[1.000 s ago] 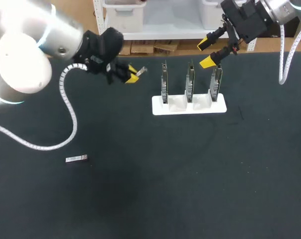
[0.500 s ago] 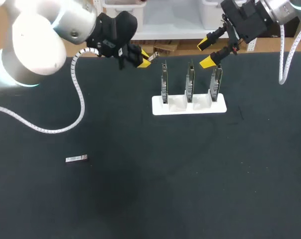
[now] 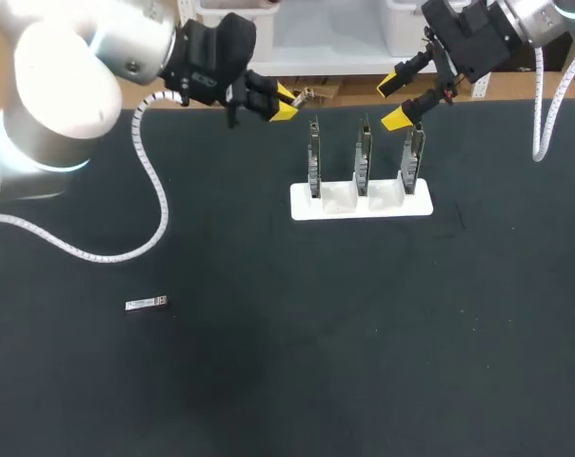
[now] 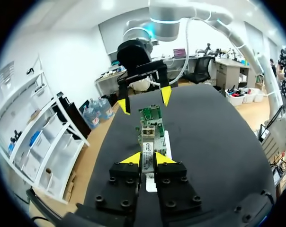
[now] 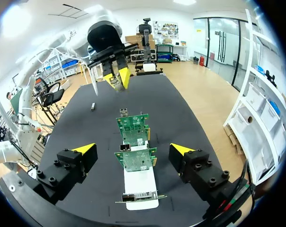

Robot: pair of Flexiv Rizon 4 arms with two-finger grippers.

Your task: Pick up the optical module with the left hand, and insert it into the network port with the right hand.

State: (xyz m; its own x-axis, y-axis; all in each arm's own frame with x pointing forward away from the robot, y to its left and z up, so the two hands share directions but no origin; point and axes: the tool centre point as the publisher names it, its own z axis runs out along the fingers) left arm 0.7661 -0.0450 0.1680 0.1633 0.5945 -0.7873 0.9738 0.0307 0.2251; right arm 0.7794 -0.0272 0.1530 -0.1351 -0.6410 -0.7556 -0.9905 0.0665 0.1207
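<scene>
Head camera: fixed, high and behind the robot, looking down on the bench [image 3: 268, 381]. Left wrist camera: close behind the left pincer [image 4: 148, 158], facing along the row of network cards [image 4: 151, 124] toward the right pincer [image 4: 144, 100]. Right wrist camera: faces back along the same row from the opposite end. All three share the white card holder [image 3: 364, 211].

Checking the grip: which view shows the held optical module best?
Left wrist view: the held optical module sits close between the left gripper's fingers. The head view shows only its tip; the right wrist view, a distant speck.
</scene>
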